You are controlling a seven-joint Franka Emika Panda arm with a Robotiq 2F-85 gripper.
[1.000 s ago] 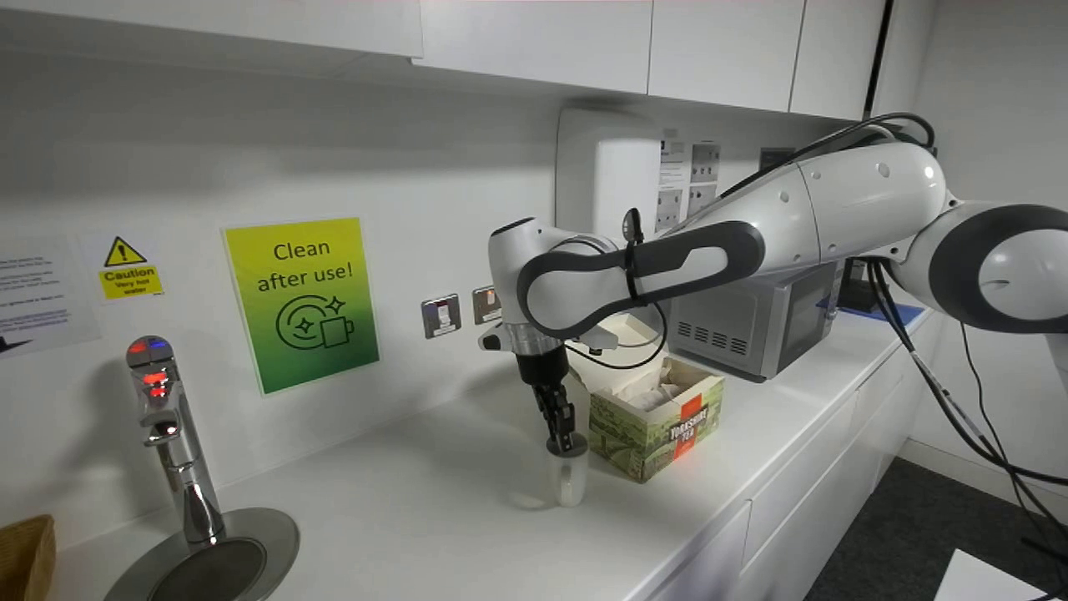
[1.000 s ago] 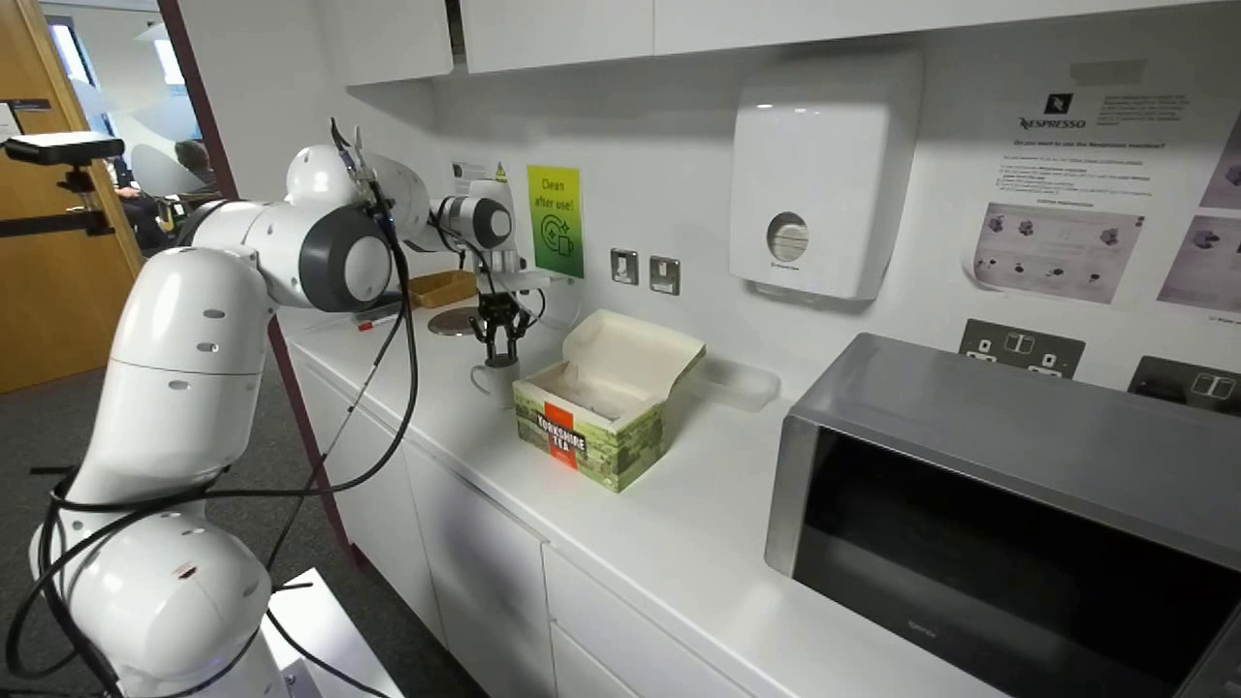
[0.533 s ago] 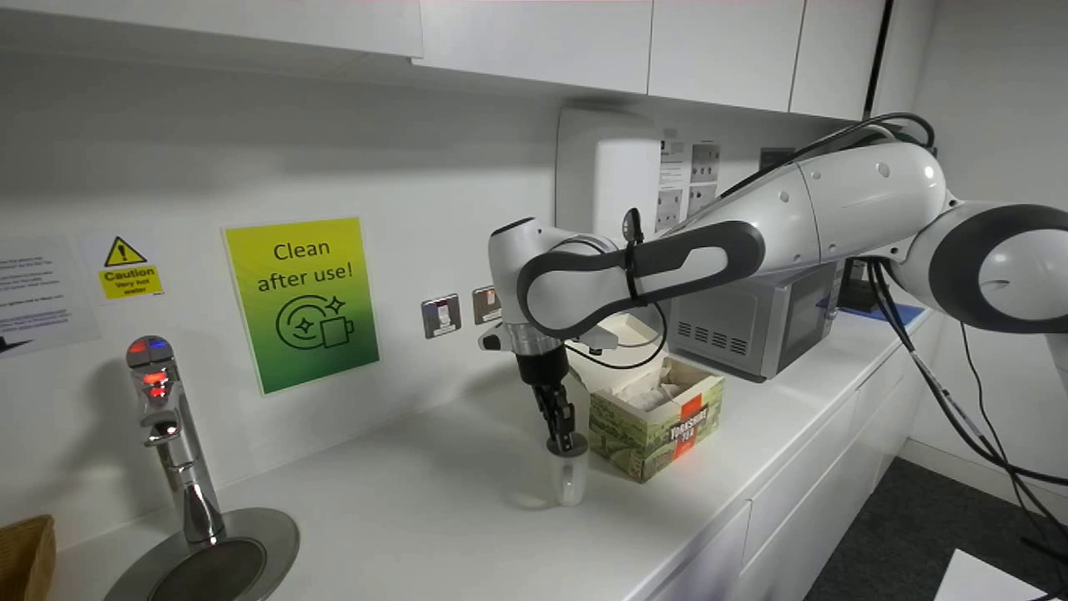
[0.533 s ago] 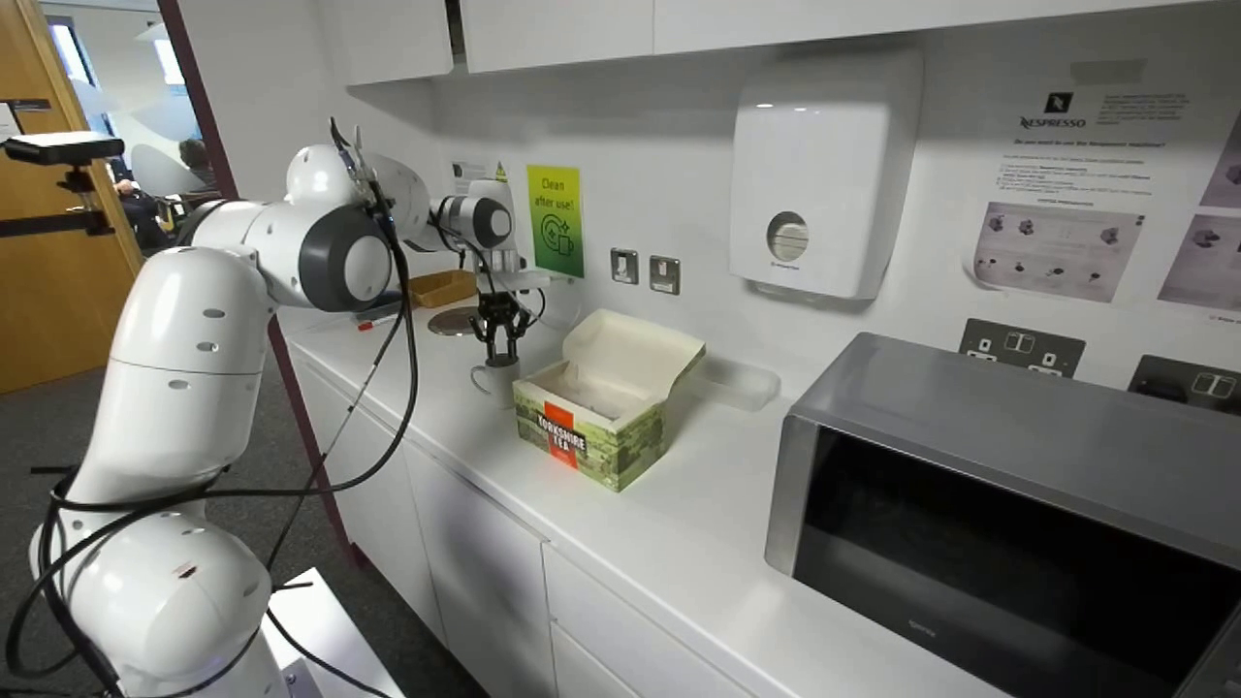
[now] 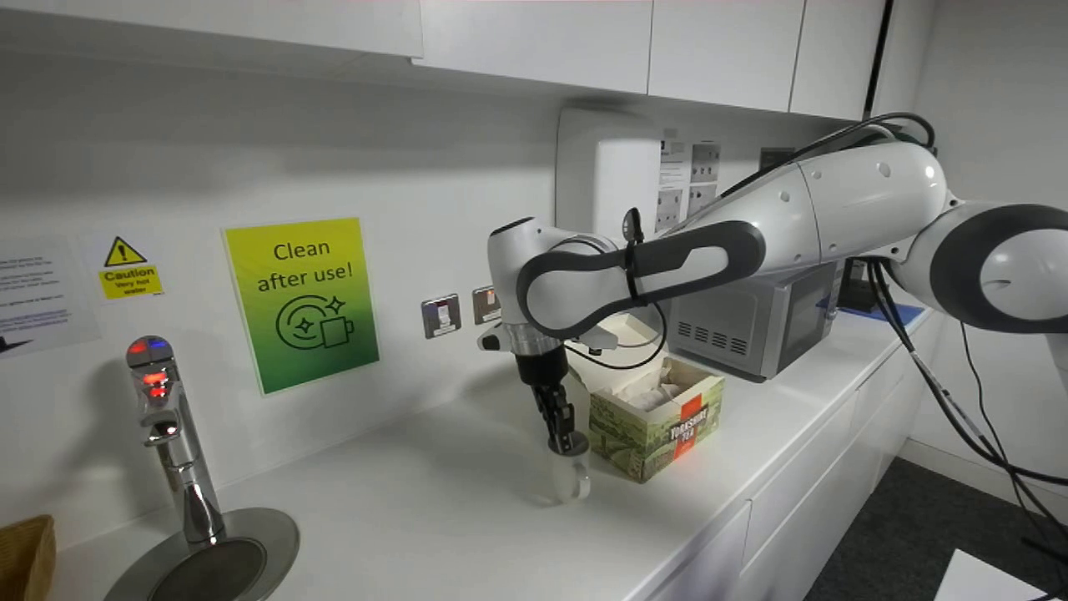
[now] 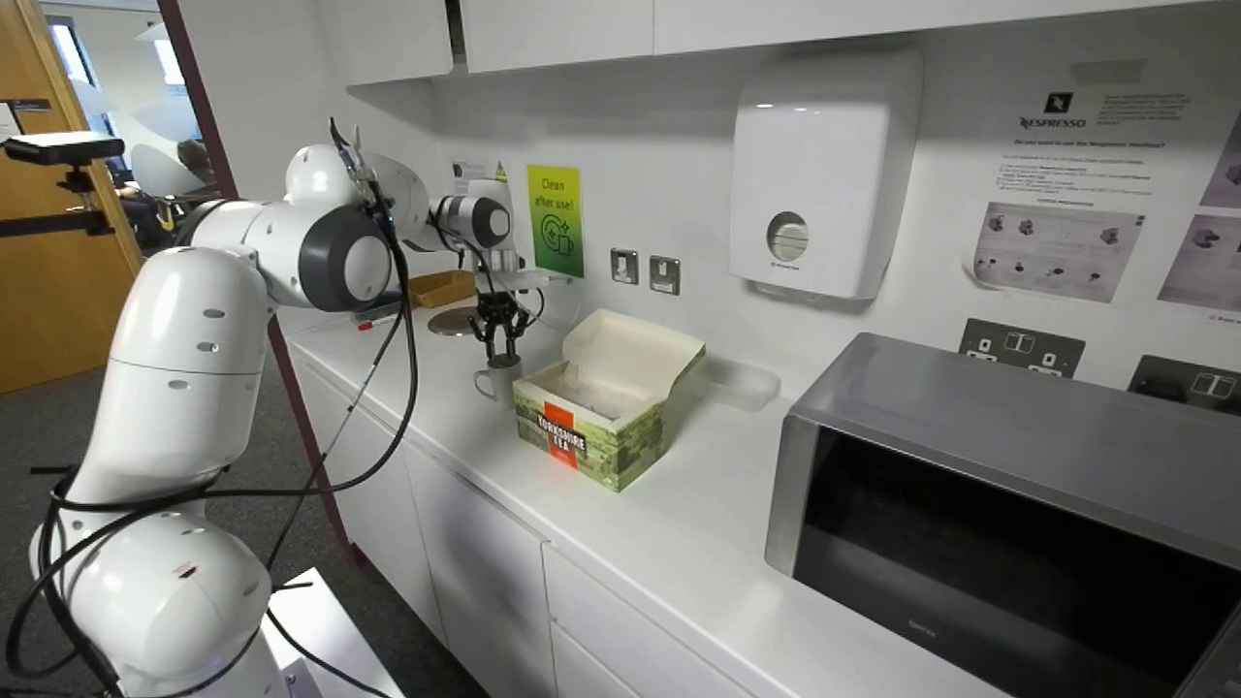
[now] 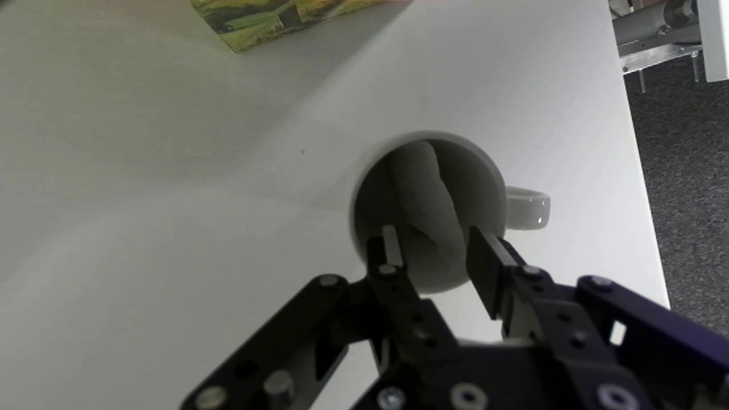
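the gripper (image 7: 433, 238) points down at the top of a pale mug (image 6: 504, 386). its jaws are apart, with a gap smaller than the mug's mouth, and they squeeze nothing that i can see. the fingertips (image 7: 485, 265) are right at the mouth, but i cannot tell if they touch the mug. the mug stands on the white counter (image 5: 400, 517), and its handle (image 7: 528, 209) points toward the counter's edge. a pale, bent thing (image 7: 424, 188) lies inside the mug. near the mug sits a green tea box (image 6: 591, 441) with its lid (image 6: 635, 354) up and some white stuff (image 5: 655, 395) inside. a grey microwave (image 6: 989, 514) is farther along, and at the other end stands a shiny tap (image 5: 179, 442).
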